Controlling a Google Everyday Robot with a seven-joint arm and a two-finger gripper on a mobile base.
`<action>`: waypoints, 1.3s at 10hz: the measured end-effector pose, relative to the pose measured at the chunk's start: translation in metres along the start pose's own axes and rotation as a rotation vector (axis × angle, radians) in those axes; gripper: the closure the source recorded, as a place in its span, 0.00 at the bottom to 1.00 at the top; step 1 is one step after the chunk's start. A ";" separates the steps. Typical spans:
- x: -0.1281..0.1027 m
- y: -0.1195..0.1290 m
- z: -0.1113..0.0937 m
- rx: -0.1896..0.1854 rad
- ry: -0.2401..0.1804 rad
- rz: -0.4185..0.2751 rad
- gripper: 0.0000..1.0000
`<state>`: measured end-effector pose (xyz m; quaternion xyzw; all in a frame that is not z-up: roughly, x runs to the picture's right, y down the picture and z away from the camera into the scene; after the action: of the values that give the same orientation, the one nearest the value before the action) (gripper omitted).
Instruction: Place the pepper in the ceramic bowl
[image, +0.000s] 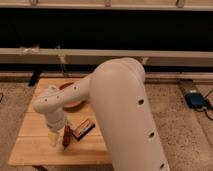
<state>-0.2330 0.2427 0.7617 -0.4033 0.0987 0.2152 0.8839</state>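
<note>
The tabletop (35, 130) was a pale wooden slab with straight edges and a visible plank grain, standing on a speckled, gritty floor (175, 130). The robot's arm (120, 110), a thick, smooth, white tube with a matte shell and a few small dark holes along its side, filled the middle of the view. It bent at a rounded joint above the left part of the tabletop and turned downward from there.

At its lower end the hand (53, 138), pale and cream-coloured, hung low over the front-left part of the wood. It could not be told whether the hand was apart or together, or whether it touched the surface.

The pepper (66, 136), a slim, dark-red, elongated thing, lay on the tabletop just beside the hand, on its right in the view. Whether the two touched could not be told. Next to the pepper, farther right, lay a dark rectangular bar (84, 128) with a tan edge, flat and set at a slant.

The ceramic bowl (71, 96), round, shallow, orange-brown and glossy, sat farther back on the tabletop, partly hidden behind the arm and apart from the pepper.

On the floor at the far right lay a blue, boxy object (195, 100). Behind the tabletop ran a long, light-coloured ledge (150, 54) under a dark band of wall.
</note>
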 end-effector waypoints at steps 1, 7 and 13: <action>0.005 -0.005 0.001 0.007 -0.002 0.016 0.20; 0.013 -0.027 0.018 0.013 -0.011 0.051 0.20; 0.000 -0.030 0.032 -0.015 -0.027 0.030 0.25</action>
<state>-0.2195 0.2494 0.8023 -0.4053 0.0911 0.2347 0.8789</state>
